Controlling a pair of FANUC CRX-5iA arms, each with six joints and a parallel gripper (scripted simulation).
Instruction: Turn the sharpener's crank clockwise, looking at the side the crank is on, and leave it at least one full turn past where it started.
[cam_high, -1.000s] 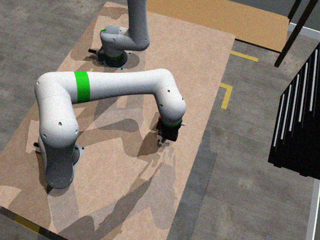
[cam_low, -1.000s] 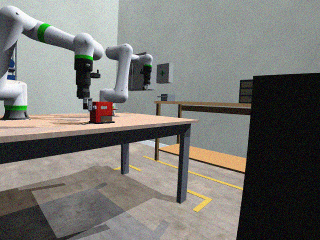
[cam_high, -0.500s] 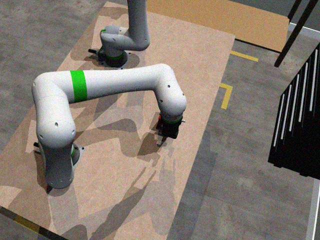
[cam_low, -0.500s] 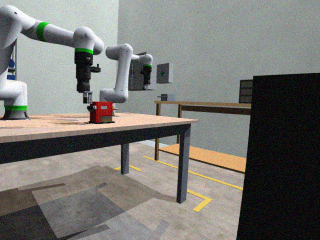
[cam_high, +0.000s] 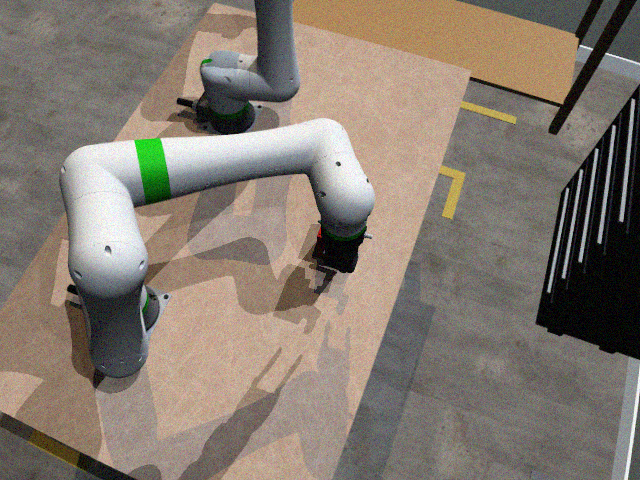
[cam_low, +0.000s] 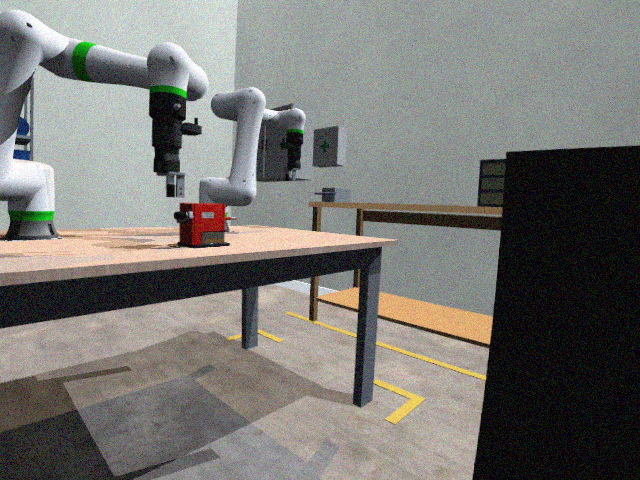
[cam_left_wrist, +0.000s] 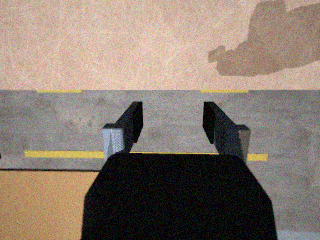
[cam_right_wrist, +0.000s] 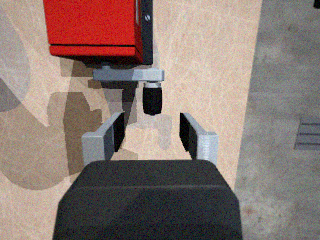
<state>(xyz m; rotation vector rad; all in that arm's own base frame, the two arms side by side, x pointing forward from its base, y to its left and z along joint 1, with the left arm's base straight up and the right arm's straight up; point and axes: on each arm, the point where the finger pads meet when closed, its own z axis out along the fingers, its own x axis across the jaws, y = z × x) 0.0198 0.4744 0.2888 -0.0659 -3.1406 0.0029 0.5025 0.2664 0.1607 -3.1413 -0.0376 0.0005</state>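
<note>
Step in hand, as judged: engagement of the crank, or clearance from it between strokes; the completed rotation cannot be read from the crank's position. The sharpener stands upright on the tabletop, inboard of the long edge opposite the arm bases and well apart from the corners. Its crank extends sideways from the hub, with the black grip at the outer end. The right gripper hangs above the crank side, jaws almost fully open and holding nothing; the grip is apart from both fingers. The left gripper is clear of the work, jaws fully open and empty. If the full turn is incomplete, the next move calls for aligning the right gripper with the grip, lowering until the fingers straddle it, and closing lightly. Viewed from the crank side, the grip lies to the right of the hub; clockwise travel therefore starts downward, toward the tabletop. Follow a circular path about the hub. Caution: a straight pull may slip off the grip or drag the sharpener toward the long edge, and low fingers may strike the tabletop. If the turn is complete, withdraw without touching the crank.
</note>
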